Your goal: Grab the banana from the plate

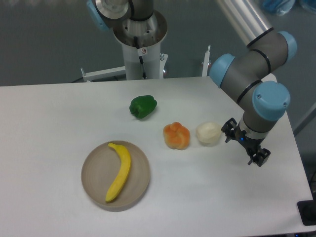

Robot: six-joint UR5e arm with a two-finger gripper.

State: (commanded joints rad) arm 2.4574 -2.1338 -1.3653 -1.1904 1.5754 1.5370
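So the banana [119,171] is lying flat on the plate [94,185], running diagonally across it, and the plate sits toward the front edge of the white bench [44,128], a bit left of the middle. Near the bench's centre there's a green pepper [143,106], then an orange round fruit [177,136] and a pale cream one [208,133] just beside each other. The tool [245,144] is over by the right edge, just next to the cream fruit, holding nothing. Honestly can't tell if its fingers are apart or together from this angle.
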